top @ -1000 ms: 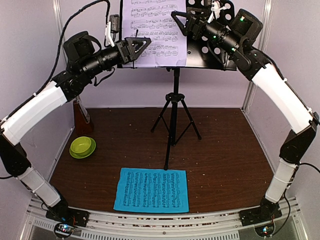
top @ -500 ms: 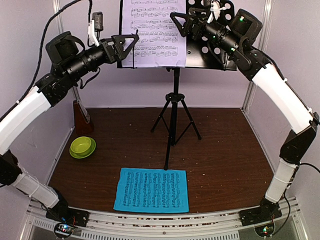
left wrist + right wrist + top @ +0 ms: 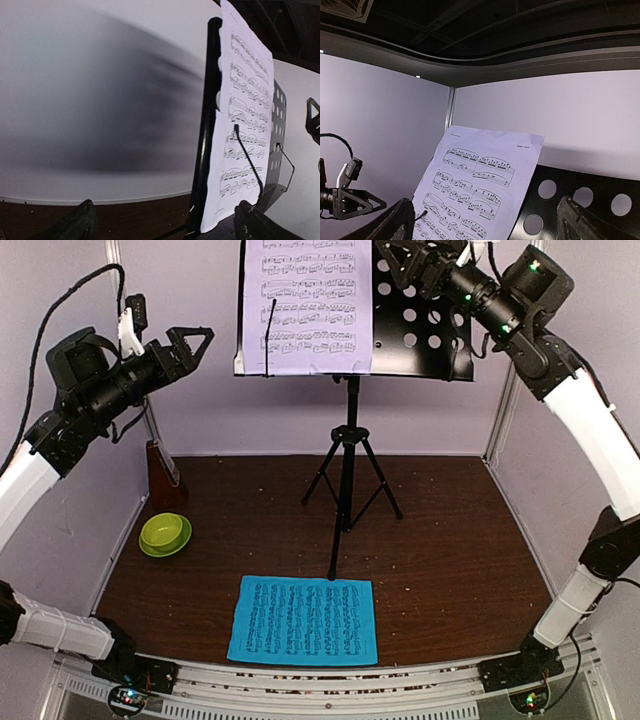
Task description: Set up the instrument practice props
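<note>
The black perforated music stand (image 3: 420,325) stands on its tripod (image 3: 347,465) at the back. A white music sheet (image 3: 307,305) rests upright on its left half behind a thin wire retainer. The cyan sheet (image 3: 303,620) lies flat on the brown floor by the front edge. The brown metronome (image 3: 164,478) stands at the left wall. My left gripper (image 3: 190,345) hangs open left of the stand and touches nothing; its wrist view shows the sheet (image 3: 245,115) edge-on. My right gripper (image 3: 400,262) is open, high before the stand's upper right, with the sheet (image 3: 480,190) in its wrist view.
A lime-green bowl (image 3: 165,533) sits on the floor in front of the metronome. Pale walls close the back and sides, with a metal post (image 3: 497,430) at the back right. A slotted rail (image 3: 320,682) runs along the near edge.
The left gripper has opened and drawn back leftward from the sheet's left edge. The right gripper has opened and lifted up and rightward off the stand. The white sheet stays on the stand.
</note>
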